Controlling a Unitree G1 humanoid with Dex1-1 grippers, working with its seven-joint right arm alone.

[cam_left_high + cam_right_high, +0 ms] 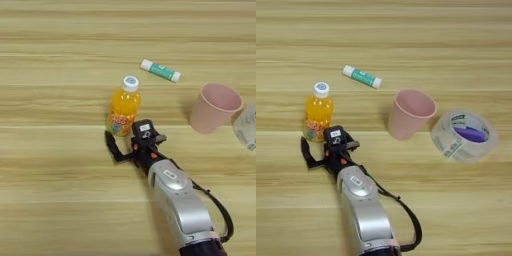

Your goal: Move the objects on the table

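Jaws spread open just beside juice bottle | table: light wood (plank grain)

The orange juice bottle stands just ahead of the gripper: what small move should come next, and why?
Probably a short advance toward the orange juice bottle. The right gripper sits at the bottle's base with its fingers spread, one finger to the bottle's left, but nothing is clasped yet. The bottle stands upright, so the advance should be gentle.
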